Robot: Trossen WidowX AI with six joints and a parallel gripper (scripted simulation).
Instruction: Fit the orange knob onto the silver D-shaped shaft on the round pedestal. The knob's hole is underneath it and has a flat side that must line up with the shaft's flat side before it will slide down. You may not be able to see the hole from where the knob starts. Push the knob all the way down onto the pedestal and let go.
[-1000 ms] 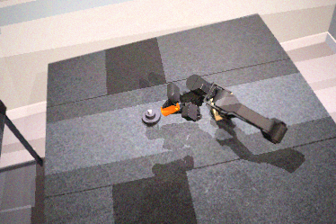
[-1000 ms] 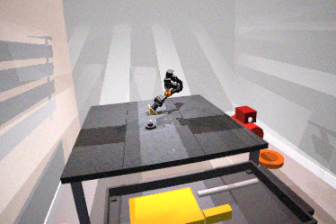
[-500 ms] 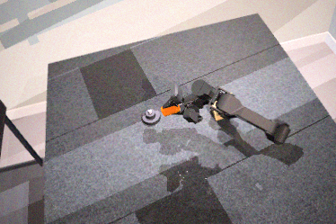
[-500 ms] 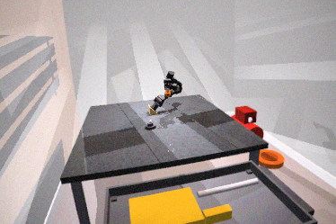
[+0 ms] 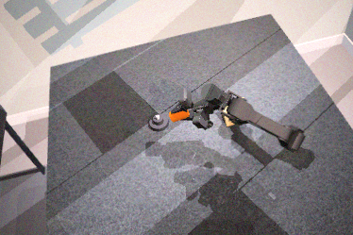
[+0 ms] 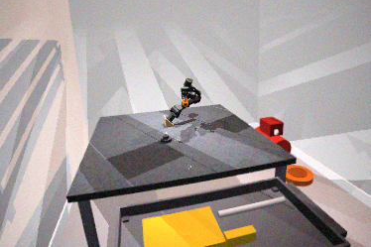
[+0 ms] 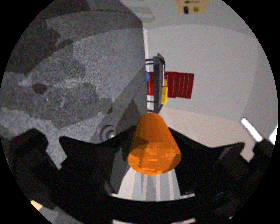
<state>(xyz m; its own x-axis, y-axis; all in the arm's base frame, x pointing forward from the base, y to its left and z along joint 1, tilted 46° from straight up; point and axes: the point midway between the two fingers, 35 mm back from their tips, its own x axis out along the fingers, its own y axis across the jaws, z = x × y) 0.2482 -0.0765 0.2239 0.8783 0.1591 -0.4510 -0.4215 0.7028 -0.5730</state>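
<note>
The orange knob (image 5: pixel 179 116) (image 6: pixel 185 104) (image 7: pixel 152 142) is between the fingers of my gripper (image 5: pixel 189 113) (image 7: pixel 150 129), which is shut on it. The knob is held in the air above the table and looks tilted well over in the top view. Its hole and the hole's flat side cannot be made out. The round pedestal (image 5: pixel 159 126) (image 6: pixel 166 139) (image 7: pixel 104 132) stands on the table, to the left of the knob in the top view and apart from it. The small silver shaft (image 5: pixel 158 118) stands up from its middle; its flat side is too small to tell.
The dark table (image 5: pixel 94 188) (image 6: pixel 114 183) has patches of light and shadow. A tan piece (image 5: pixel 228 118) (image 6: pixel 168 121) shows beside the arm. Below the table's edge in the exterior view are a yellow block (image 6: pixel 181 227) and a pale rod (image 6: pixel 253 206); a red object (image 6: pixel 272 126) and an orange ring (image 6: pixel 300 182) lie to the right.
</note>
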